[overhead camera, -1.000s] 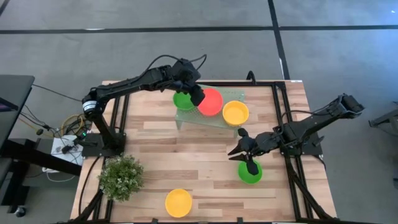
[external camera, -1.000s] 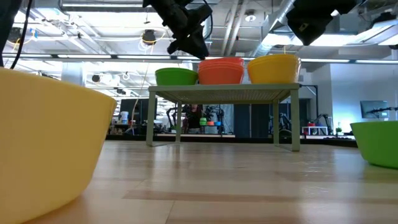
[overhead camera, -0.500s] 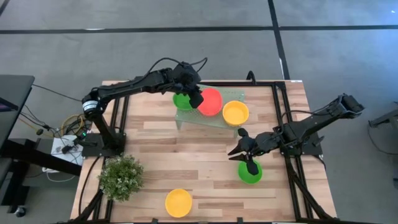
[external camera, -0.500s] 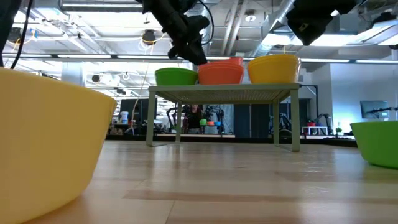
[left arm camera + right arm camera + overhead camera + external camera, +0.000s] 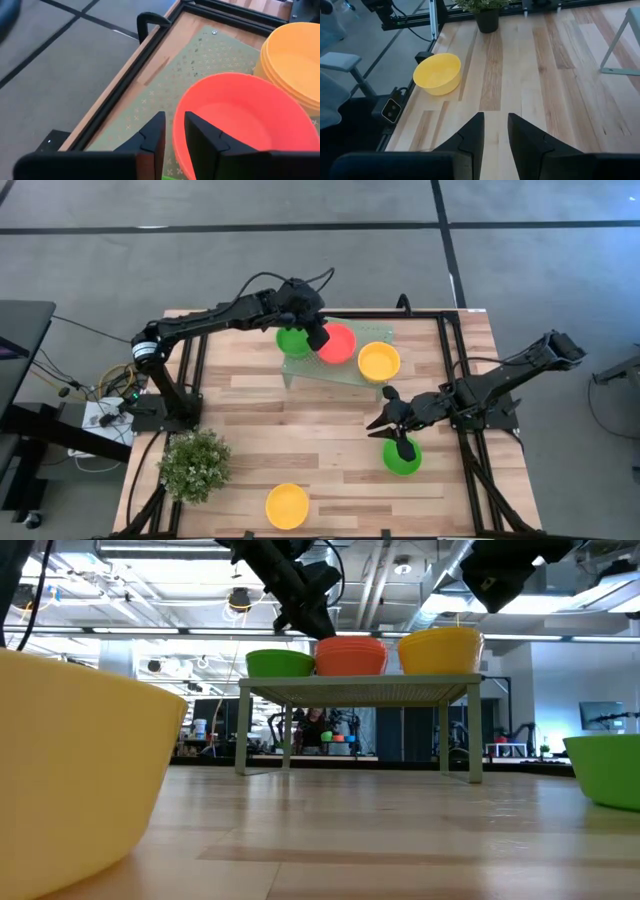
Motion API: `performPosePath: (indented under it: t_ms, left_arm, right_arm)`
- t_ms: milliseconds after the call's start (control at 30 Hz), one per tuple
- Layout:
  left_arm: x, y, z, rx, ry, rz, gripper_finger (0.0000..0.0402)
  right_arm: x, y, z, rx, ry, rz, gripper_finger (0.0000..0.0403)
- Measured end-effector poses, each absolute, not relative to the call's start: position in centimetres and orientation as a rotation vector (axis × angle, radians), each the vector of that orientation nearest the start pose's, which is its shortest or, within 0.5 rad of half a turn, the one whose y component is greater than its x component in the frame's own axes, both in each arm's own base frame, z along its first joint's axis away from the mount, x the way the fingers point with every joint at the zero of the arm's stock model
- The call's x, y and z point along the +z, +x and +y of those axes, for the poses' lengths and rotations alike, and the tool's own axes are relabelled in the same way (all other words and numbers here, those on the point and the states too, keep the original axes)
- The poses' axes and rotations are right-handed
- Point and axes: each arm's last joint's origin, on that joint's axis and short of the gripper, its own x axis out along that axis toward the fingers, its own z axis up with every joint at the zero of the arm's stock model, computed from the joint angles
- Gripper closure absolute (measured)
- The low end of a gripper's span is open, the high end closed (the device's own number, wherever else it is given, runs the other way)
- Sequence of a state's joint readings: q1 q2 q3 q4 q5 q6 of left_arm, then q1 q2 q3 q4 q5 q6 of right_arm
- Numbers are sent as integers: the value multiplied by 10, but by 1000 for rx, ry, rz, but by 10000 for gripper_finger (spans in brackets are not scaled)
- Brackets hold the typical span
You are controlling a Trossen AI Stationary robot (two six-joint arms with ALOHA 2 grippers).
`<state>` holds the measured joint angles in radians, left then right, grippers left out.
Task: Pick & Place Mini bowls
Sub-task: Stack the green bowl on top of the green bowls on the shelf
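Left wrist view: left hand (image 5: pixel 174 136), fingers narrowed, straddles the red bowl's (image 5: pixel 240 120) rim, now lower onto the rack (image 5: pixel 200 60).

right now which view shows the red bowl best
Left wrist view: the red bowl fills the frame, rim and inside clear. High view shows it small on the rack; low view only its side; right wrist view misses it.

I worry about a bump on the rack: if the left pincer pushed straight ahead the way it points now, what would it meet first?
Most likely the red bowl: the left pincer has its rim at its fingertips. Past that lie the pale green rack and the yellow bowl, though depth is hard to judge.
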<state>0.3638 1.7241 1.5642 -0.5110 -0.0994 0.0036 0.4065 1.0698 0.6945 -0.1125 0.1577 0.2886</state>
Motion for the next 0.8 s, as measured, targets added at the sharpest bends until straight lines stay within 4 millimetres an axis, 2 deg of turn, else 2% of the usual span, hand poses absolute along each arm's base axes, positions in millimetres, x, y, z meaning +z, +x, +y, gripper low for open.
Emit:
performPosePath:
  t_ms: [100, 200, 300, 400, 533, 700, 800]
  left_arm:
    - [334, 357, 135, 432, -80, 647, 329]
    - [353, 349, 120, 377, -75, 592, 328]
    - [374, 336, 95, 259, -73, 530, 332]
    - [383, 316, 65, 122, -70, 496, 337]
    - [369, 286, 24, -34, -57, 528, 339]
    - [332, 251, -25, -186, 1, 555, 333]
    - [312, 235, -49, -234, 47, 525, 323]
  right_arm:
    - [256, 211, 86, 174, 145, 500, 321]
    - [256, 211, 86, 173, 145, 500, 321]
    - [256, 212, 86, 173, 146, 500, 321]
    - [254, 215, 87, 170, 156, 500, 321]
    - [246, 224, 92, 156, 215, 511, 321]
    - [234, 236, 97, 154, 214, 518, 321]
    - [237, 245, 98, 176, 176, 432, 321]
